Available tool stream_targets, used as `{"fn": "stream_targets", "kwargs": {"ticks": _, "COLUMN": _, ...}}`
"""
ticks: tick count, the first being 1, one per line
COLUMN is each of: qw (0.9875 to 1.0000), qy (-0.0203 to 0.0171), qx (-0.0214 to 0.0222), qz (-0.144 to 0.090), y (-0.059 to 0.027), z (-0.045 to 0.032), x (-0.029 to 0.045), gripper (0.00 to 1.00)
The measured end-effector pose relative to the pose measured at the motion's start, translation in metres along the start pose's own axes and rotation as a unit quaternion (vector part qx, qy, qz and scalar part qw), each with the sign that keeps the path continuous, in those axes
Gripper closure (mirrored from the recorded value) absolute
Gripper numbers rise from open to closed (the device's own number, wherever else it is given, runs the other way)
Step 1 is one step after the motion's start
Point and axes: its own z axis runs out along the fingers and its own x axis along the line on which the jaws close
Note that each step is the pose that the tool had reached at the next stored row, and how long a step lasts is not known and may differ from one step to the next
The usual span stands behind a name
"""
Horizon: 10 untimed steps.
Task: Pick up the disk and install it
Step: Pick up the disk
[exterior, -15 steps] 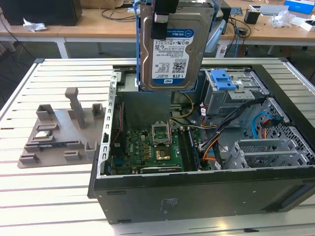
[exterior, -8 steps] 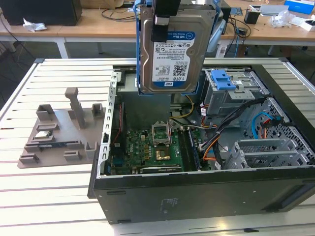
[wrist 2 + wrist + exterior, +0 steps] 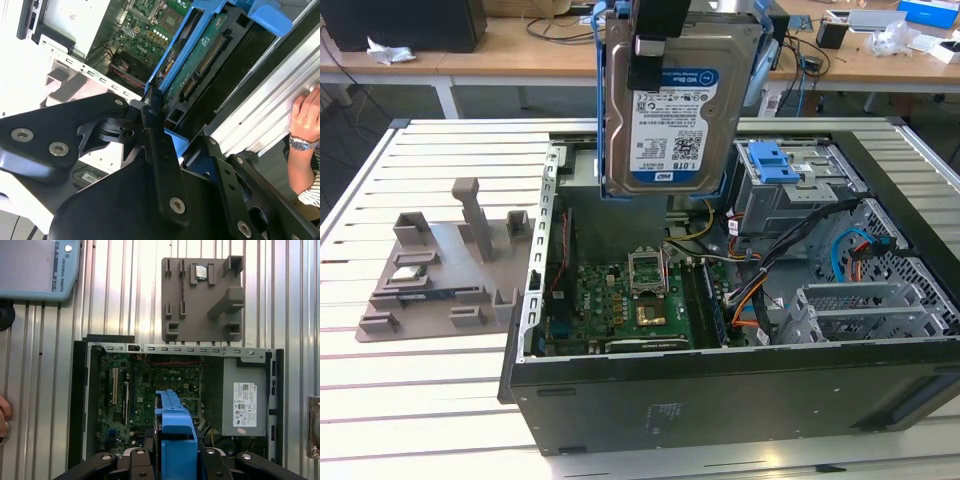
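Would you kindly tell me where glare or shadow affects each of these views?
Second wrist view: the table beside the computer case is blown out to white. First wrist view: glare streaks on the slatted table, the case's interior darker. Exterior view: even light, no strong glare on the disk in the gripper.

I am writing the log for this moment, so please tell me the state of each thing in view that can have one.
computer case: lying on its side, open, no side panel.
disk: held upright in the air over the computer case, not installed.
gripper: shut on the disk.
grey fixture: flat on the table beside the computer case, small square part in one pocket.
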Motion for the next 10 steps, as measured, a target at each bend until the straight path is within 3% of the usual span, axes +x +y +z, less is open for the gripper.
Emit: {"fn": "stream_targets", "kwargs": {"ticks": 10, "qw": 1.0000, "qy": 0.0000, "qx": 0.0000, "qz": 0.000, "y": 0.0004, "z": -0.0002, "x": 0.0125, "gripper": 0.63}}
